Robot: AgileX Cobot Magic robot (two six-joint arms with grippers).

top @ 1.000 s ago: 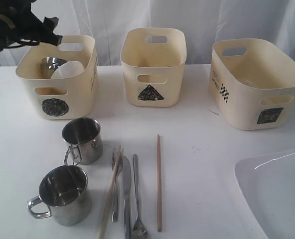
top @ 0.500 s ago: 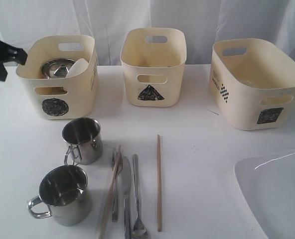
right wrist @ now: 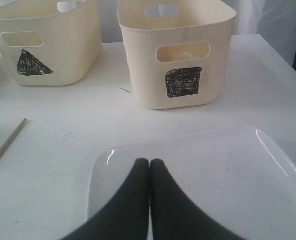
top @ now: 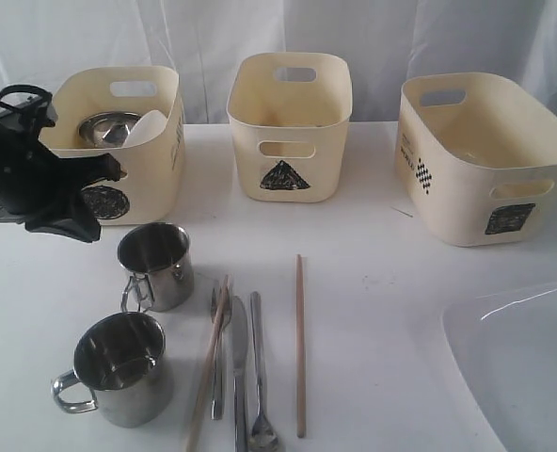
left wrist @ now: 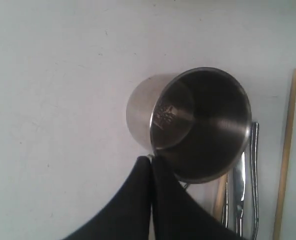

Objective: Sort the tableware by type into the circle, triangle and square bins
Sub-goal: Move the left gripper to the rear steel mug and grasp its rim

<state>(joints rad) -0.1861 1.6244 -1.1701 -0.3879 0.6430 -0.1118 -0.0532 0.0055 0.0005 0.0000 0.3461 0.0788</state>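
My left gripper hangs shut and empty in front of the circle bin, just above and left of the far steel mug. In the left wrist view its tips sit at the rim of that mug. The near mug stands closer to the front. A fork, knife, spoon and two chopsticks lie beside the mugs. The steel bowl lies in the circle bin. My right gripper is shut and empty over a white plate.
The triangle bin stands at the back middle and the square bin at the back right. A white piece leans beside the bowl in the circle bin. The white plate fills the front right corner.
The left arm left the top of the circle bin, swung out to the left, then came down in front of the bin near the far mug. The bowl stays in the bin.
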